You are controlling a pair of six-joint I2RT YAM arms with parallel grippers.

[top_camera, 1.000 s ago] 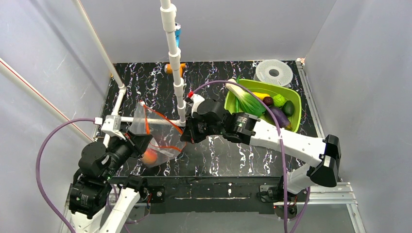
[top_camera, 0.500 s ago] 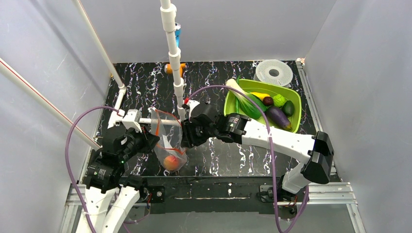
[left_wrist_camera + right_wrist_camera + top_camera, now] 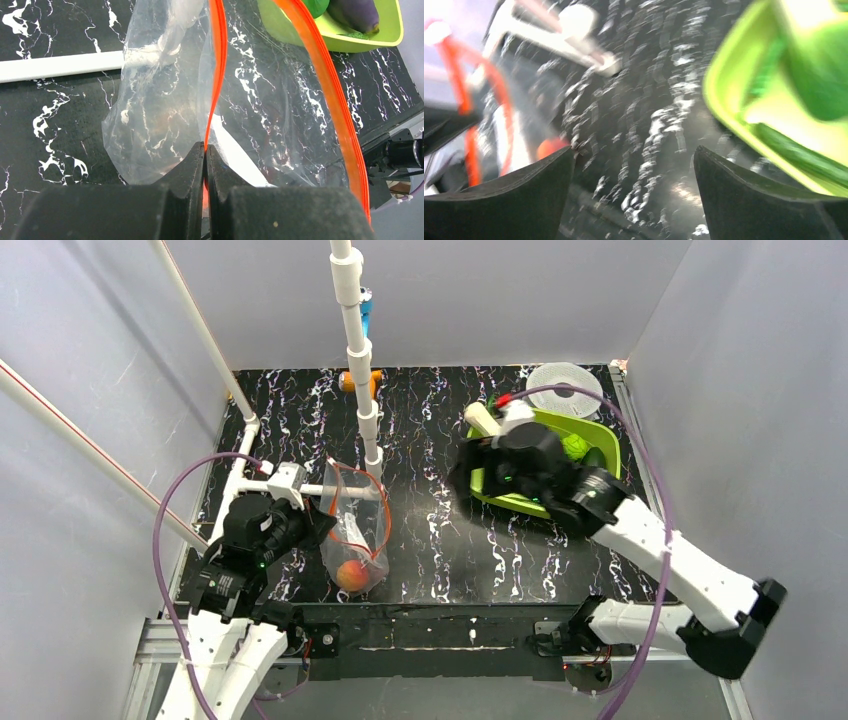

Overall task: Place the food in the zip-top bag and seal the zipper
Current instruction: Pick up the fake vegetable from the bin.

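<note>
Right tool (image 3: 633, 150) is spread wide and holds nothing, hanging at the left edge of the lime-green tray (image 3: 606, 445). Food not yet bagged sits in that tray, just to the tool's right and partly under the arm. Only the light green leafy ball (image 3: 573, 446) and the white base of the bok choy show clearly from above. The right wrist view is blurred, so the big green lump at its upper right is probably the leafy end of the white-stalked vegetable.

Left tool (image 3: 205, 155) is pinched shut on the zipper (image 3: 216, 75) and holds the zip-top bag (image 3: 350, 530) upright, mouth up and open as a loop. The orange-red peach (image 3: 351, 574) lies at the bag's bottom. The bag is well apart from the right tool, to its left across bare table (image 3: 440, 540). The mouth loop's long axis runs roughly near-to-far.

Judgement: the right arm is free and nearer the tray, so the pick is its job, followed by a leftward carry to the mouth.
</note>
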